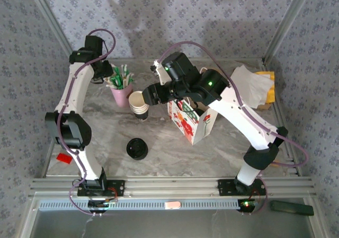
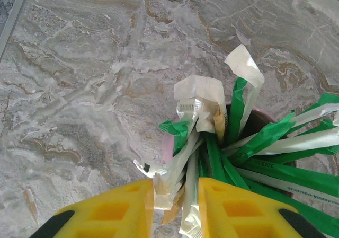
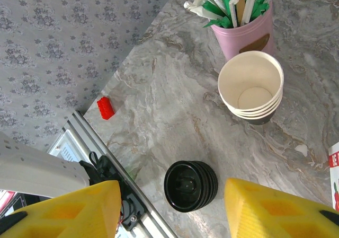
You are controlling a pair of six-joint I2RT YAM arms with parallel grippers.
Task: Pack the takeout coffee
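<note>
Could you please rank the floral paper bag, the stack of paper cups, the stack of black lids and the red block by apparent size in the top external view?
1. floral paper bag
2. stack of paper cups and stack of black lids: about alike, so not ranked
3. red block

White arms (image 1: 71, 92), black joints, purple cables, yellow fingers (image 3: 69, 211).

Back left on the worktop (image 1: 169, 158) stands a holder (image 1: 122, 95) stuffed with wrapped sticks (image 2: 212, 142), and the left tool (image 2: 176, 206) is right above it, sticks between its fingers. The stack of cups (image 1: 139, 106) is just right of the holder. The pile of lids (image 1: 137, 148) lies in front of both. The bag (image 1: 195, 126) stands right of the cups, with napkins (image 1: 249, 84) behind it, far right. A small block (image 1: 64, 158) sits at the left edge.
</note>
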